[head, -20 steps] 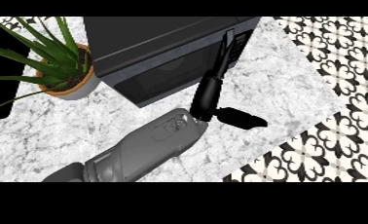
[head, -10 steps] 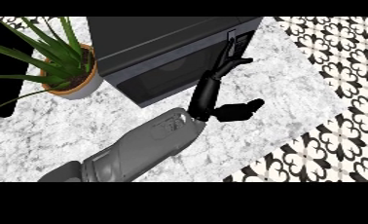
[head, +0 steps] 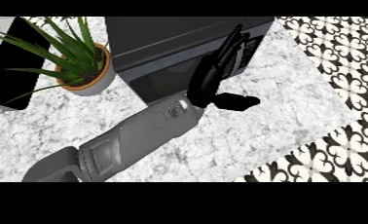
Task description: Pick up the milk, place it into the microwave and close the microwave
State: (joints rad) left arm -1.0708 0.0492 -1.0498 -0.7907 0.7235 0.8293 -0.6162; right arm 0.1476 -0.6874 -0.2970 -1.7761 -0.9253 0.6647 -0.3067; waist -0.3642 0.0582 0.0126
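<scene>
A dark microwave (head: 173, 38) stands at the back of the marble counter (head: 287, 101), its door (head: 159, 74) lying flat against its front. My left hand (head: 208, 79) rests against the right part of that front. Its straight fingers (head: 231, 43) point up along the door's edge by the control panel, and its thumb (head: 237, 102) sticks out to the right over the counter. The hand is open and holds nothing. No milk shows anywhere in the head view. My right hand is out of the picture.
A potted plant (head: 79, 67) with long green leaves stands left of the microwave. A black flat object (head: 18, 67) lies at the far left edge. The counter ends at the right, over patterned floor (head: 323, 47).
My left hand has slid a little up and forward along the microwave's front, and its thumb has drawn closer to the palm.
</scene>
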